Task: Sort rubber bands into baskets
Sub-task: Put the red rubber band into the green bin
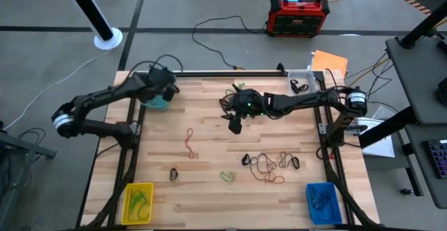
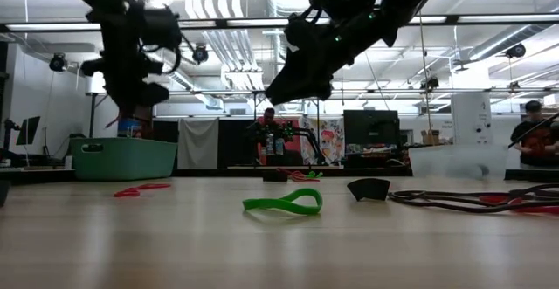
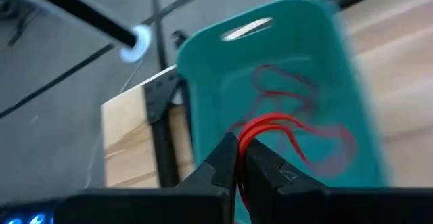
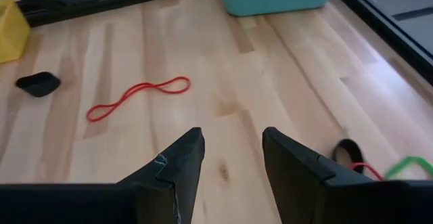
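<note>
The left gripper [image 3: 237,158] is pressed fully together and pinches a red rubber band [image 3: 270,126] between its tips. It hangs directly above the teal basket [image 3: 203,82], which sits at the far left corner of the table [image 1: 209,189]. Inside this basket another red band [image 3: 325,149] already lies on the bottom.

The right gripper [image 4: 233,158] stands about half open and holds nothing. It hovers over the far middle of the table, with bare wood under its fingers. A red band [image 4: 139,95] lies flat on the wood between this gripper and the teal basket, and a green band [image 4: 409,164] lies close beside the gripper, next to a small black one [image 4: 346,149].

More bands are in a tangled group [image 1: 269,165] at the near right, between the yellow basket [image 1: 137,203] and the blue basket [image 1: 323,202]. The clear basket [image 1: 302,77] is at the far right.

What can go wrong: when the left gripper opens, the thin band may stick to one finger and not fall. If the arm is too near the basket's edge, the band may land on the rim and slip out. For the right gripper, a band lying flat is hard to pinch, and in the tangled group it can lift two colours together.
</note>
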Available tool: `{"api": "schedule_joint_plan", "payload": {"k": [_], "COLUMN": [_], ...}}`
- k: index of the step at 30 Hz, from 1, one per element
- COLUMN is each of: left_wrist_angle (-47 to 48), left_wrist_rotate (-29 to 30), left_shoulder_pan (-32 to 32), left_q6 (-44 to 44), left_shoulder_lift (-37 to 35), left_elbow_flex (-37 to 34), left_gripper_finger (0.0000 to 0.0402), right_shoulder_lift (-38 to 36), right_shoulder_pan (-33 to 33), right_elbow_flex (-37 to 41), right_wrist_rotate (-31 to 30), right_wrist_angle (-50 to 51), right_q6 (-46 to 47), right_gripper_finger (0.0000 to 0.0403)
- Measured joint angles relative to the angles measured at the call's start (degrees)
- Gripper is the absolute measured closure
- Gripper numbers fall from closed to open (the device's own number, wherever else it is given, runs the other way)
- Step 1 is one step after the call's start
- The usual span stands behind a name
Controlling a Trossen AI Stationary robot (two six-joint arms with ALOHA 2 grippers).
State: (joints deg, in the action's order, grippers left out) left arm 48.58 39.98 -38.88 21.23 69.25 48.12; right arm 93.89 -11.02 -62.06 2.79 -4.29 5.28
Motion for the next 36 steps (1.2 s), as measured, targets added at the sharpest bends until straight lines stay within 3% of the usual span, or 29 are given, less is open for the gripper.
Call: {"api": "schedule_joint_plan", "payload": {"k": [5, 11, 18, 27, 36], "left_wrist_angle": [-2.78, -6.30, -7.19, -7.49, -7.40], "left_wrist_rotate": [-0.03, 1.25, 2.10, 4.90, 4.45], "left_shoulder_pan": [-5.23, -5.88, -5.87, -4.75, 2.65], "left_q6": [-2.95, -4.25, -4.13, -4.22, -3.09], "left_shoulder_lift": [5.87, 11.68, 14.93, 12.02, 6.75], "left_elbow_flex": [-0.04, -0.04, -0.04, -0.07, -0.07], "left_gripper_finger": [0.0402, 0.0397, 0.0341, 0.0260, 0.0245], "right_shoulder_lift": [0.00, 0.00, 0.00, 0.00, 0.00], "right_shoulder_pan": [-1.11, -1.15, -1.15, -1.13, -1.03], "right_elbow_flex": [0.00, 0.02, 0.04, 0.26, 0.36], "right_wrist_rotate": [0.00, 0.15, 0.12, 0.11, 0.11], "right_wrist_angle": [1.08, 1.31, 3.13, 3.95, 4.10], "right_q6": [0.68, 0.70, 1.22, 2.34, 2.81], "right_gripper_finger": [0.0254, 0.0245, 0.0246, 0.0246, 0.0259]}}
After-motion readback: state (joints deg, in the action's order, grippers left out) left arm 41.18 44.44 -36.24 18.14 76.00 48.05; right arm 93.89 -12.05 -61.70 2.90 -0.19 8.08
